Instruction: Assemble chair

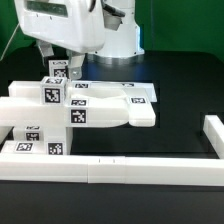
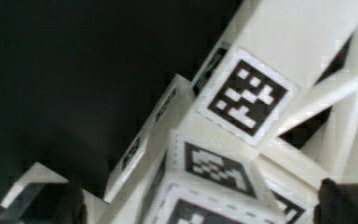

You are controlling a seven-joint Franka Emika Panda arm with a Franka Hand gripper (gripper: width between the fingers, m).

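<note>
The chair's white parts stand joined at the exterior view's left. A flat slotted panel (image 1: 125, 104) reaches toward the right. Tagged square blocks (image 1: 50, 93) rise beside it. My gripper (image 1: 61, 66) hangs over the topmost tagged block (image 1: 57, 70) at the back of the stack. In the wrist view a tagged white block (image 2: 243, 95) and more tagged faces (image 2: 211, 165) fill the right and bottom of the frame. My gripper (image 2: 190, 202) is open: its dark fingers (image 2: 34, 192) stand wide on either side of the block, with a little room between pads and block.
A long white border rail (image 1: 130, 166) runs along the front and another (image 1: 212, 136) stands at the exterior view's right. A low white piece with tags (image 1: 30, 148) lies at the front left. The big white robot housing (image 1: 70, 25) looms at the back.
</note>
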